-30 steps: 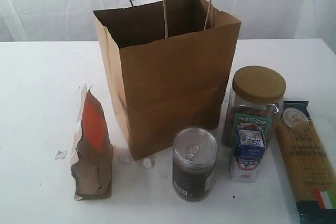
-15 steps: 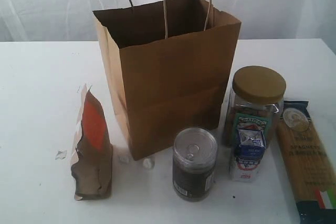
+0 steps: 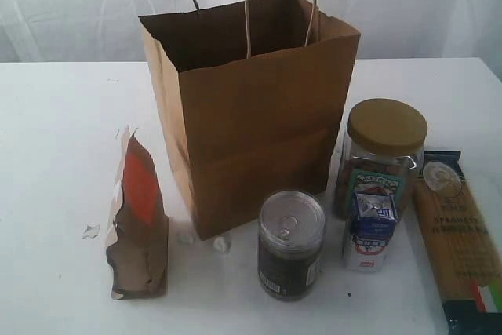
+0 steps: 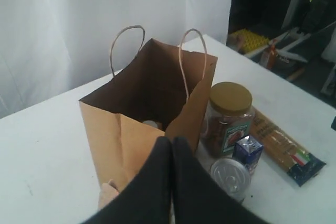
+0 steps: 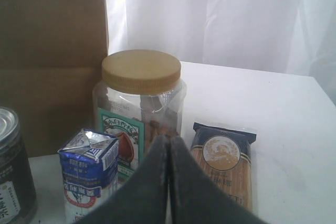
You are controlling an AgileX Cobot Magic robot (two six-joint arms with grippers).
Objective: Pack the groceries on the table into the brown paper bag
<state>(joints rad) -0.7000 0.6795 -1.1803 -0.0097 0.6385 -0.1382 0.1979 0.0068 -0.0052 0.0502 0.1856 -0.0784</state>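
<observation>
Around the open-mouthed brown paper bag point(image 3: 259, 115) on the bench point(image 3: 55, 154), find pouch point(image 3: 140, 225), dark jar point(image 3: 290, 245), carton point(image 3: 370, 229), tan-lidded jar point(image 3: 386, 139) and spaghetti packet point(image 3: 459, 233) close for loading; left tool point(image 4: 172, 142) and right tool point(image 5: 168, 140) pinched shut, empty.

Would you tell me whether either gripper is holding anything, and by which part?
Nothing is held: the left gripper and the right gripper are both shut, jaws closed on each other with nothing between them.

A lab-style test setup — plain white table point(image 3: 55, 154), white curtain point(image 3: 70, 5) backdrop, cluttered equipment point(image 4: 275, 53) beyond.
</observation>
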